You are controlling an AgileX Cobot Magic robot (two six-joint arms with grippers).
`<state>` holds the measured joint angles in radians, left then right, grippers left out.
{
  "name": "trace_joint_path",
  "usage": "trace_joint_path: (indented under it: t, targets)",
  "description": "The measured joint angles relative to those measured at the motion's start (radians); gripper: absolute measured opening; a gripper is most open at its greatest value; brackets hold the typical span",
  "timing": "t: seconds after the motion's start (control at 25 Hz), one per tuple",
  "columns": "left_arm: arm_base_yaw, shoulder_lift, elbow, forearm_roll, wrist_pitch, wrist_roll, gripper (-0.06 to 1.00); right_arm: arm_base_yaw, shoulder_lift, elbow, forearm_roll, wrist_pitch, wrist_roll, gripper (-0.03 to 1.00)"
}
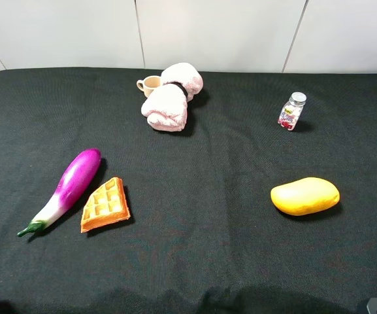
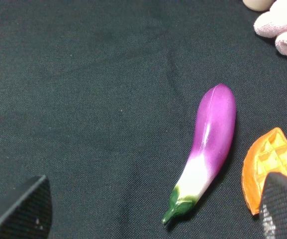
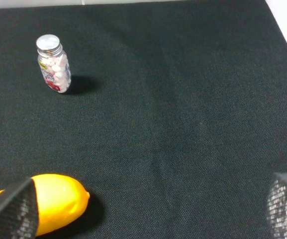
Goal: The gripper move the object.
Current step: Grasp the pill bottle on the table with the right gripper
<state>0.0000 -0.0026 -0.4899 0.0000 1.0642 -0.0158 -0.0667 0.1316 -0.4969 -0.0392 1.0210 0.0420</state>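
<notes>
The object is a small clear jar (image 1: 291, 111) with a silver screw cap and red-pink contents. It stands upright at the back right of the black table, and it also shows in the right wrist view (image 3: 53, 63). My right gripper (image 3: 150, 209) is open and empty, its black fingers spread wide, well short of the jar with the mango between them. My left gripper (image 2: 153, 214) is open and empty too, hovering near the eggplant on the left side. In the exterior high view both grippers are almost out of the picture at the bottom corners.
A yellow mango (image 1: 304, 195) lies in front of the jar. A purple eggplant (image 1: 67, 186) and an orange waffle (image 1: 105, 204) lie at the left. A pink rolled towel (image 1: 172, 98) and a small beige cup (image 1: 149, 85) sit at the back middle.
</notes>
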Motion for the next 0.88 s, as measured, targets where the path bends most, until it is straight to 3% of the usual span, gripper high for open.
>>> trace_joint_path:
  t: [0.68, 0.88]
  targets:
    - [0.0, 0.0, 0.0, 0.0, 0.0, 0.0, 0.87, 0.0, 0.0, 0.0, 0.002, 0.0, 0.0, 0.69]
    - [0.0, 0.0, 0.0, 0.0, 0.0, 0.0, 0.87, 0.0, 0.0, 0.0, 0.051, 0.0, 0.003, 0.69]
